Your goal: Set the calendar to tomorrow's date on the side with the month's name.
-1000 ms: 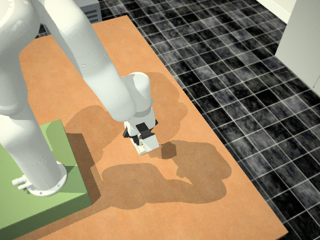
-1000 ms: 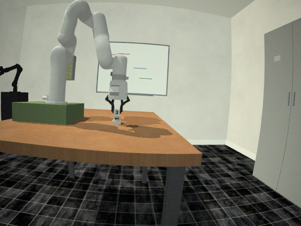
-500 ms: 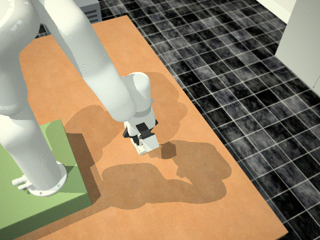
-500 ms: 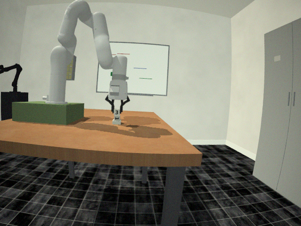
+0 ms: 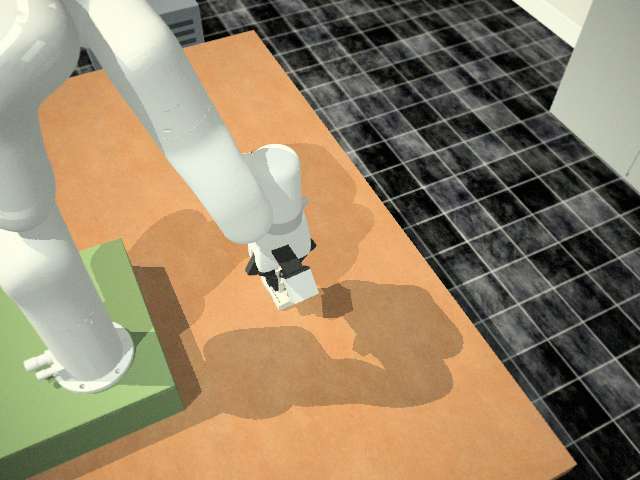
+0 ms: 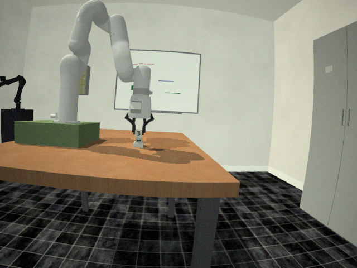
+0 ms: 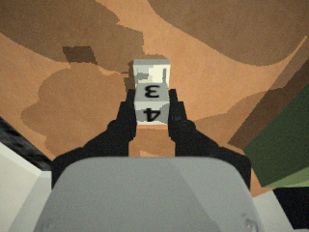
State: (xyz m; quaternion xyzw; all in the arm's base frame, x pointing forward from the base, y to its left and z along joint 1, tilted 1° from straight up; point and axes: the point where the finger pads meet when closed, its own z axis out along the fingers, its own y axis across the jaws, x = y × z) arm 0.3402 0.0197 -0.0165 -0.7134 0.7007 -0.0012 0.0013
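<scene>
Holding the number cube (image 5: 302, 284) (image 6: 138, 133) (image 7: 152, 92) snugly in its part-open fingers, my gripper (image 5: 287, 272) (image 6: 138, 131) (image 7: 152, 100) has the tray (image 5: 281, 306) (image 6: 138, 146) (image 7: 152, 62) below, toward the near side.

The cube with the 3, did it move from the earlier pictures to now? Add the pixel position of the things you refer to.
No, nothing visibly changed. The cube (image 6: 138, 133) (image 7: 152, 92) is between the gripper's (image 6: 138, 133) (image 7: 153, 103) fingers, above the tray (image 6: 138, 145) (image 7: 152, 62), as before. The arm (image 5: 188, 149) (image 6: 122, 48) stayed too.
</scene>
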